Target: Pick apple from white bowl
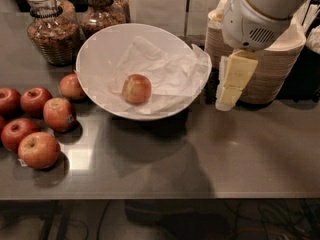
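Observation:
The apple [136,88], red with pale yellow-green patches, lies in the middle of the white bowl [95,49], on crumpled white paper [165,69]. The bowl stands on the steel counter at centre. My gripper [231,86], with pale yellow fingers below a white wrist housing, hangs to the right of the bowl, just past its right rim, in front of the stacked tan bowls. It holds nothing. It is well to the right of the apple and higher than it.
Several darker red apples [37,149] lie on the counter left of the bowl. Two glass jars [50,29] of grains stand at the back left. Stacks of tan paper bowls [272,74] stand at the back right. The counter's front edge [160,196] runs across below.

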Motion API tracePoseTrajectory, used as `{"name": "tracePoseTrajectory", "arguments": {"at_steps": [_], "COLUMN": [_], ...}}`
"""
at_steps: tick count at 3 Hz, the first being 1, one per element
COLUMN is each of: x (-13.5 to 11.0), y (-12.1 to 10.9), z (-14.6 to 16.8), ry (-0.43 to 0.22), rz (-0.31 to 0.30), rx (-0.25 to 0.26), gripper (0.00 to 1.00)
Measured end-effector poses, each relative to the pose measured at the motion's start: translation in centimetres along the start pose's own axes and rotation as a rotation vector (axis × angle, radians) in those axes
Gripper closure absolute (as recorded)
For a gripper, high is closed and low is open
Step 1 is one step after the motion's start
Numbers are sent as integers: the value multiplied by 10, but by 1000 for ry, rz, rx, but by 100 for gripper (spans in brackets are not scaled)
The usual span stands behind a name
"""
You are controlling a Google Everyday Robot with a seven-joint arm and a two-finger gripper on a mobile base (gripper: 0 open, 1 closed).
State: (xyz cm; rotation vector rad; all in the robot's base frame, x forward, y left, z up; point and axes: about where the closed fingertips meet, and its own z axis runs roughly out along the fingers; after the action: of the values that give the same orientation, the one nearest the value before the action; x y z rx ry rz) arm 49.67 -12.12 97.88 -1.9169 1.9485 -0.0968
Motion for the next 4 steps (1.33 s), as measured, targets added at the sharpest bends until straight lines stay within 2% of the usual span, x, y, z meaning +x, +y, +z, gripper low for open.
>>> {"name": "tracePoseTrajectory", "arguments": {"at_steps": [1,2,3,4], "x": [-21,-21,-29,-57], "y": [-26,-26,-43,-73], "z": [-12,-12,-6,4], "ry": [-90,-91,-173,-292], "rz": [-15,-15,22,52], "rx": [30,31,49,38], "gripper": [0,0,0,0]}}
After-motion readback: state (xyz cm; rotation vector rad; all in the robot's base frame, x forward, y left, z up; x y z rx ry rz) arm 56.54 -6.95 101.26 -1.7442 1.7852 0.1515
